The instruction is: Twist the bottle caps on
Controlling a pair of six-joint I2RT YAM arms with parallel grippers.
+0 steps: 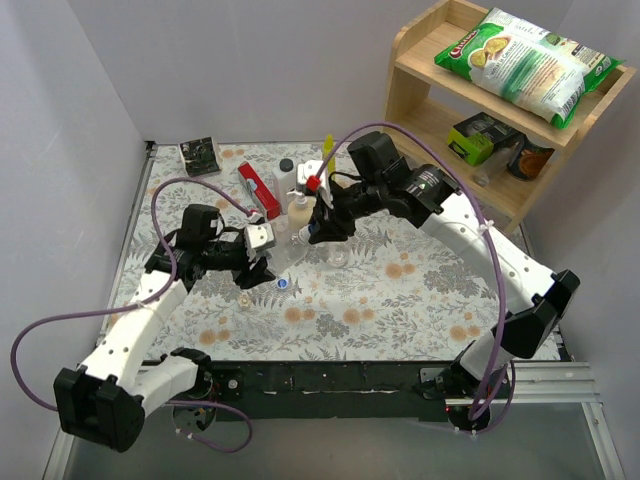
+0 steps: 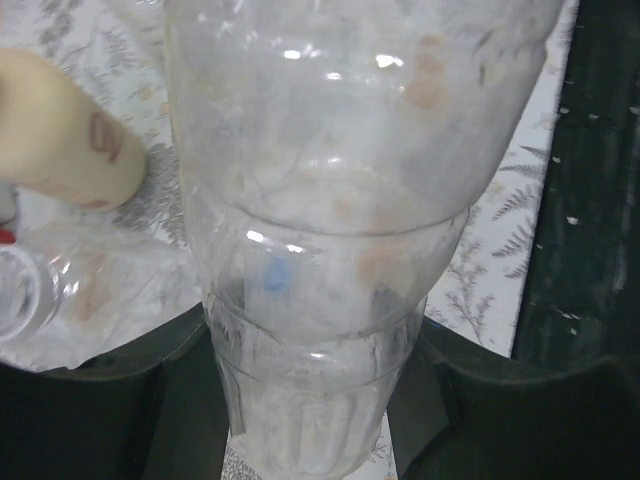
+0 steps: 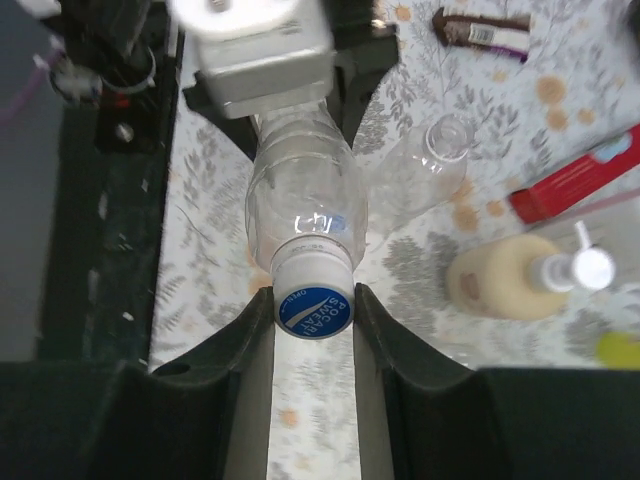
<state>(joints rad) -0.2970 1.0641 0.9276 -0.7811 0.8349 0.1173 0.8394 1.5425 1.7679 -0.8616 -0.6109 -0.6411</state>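
Right fingers (image 3: 385, 350) flush against blue cap (image 3: 313, 310) on clear bottle (image 3: 305, 200)

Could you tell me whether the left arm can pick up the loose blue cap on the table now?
Probably not yet. The blue cap lies close by the left gripper, but that gripper is shut on a clear bottle, so it would have to let go first.

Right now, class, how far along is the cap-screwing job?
Done: no bottle looks finished. In hand: the left gripper clamps the held bottle while the right gripper pinches the blue cap seated on its neck; how tight it is cannot be told. Left: the open bottle lies uncapped, with a loose blue cap and a pale cap unused.
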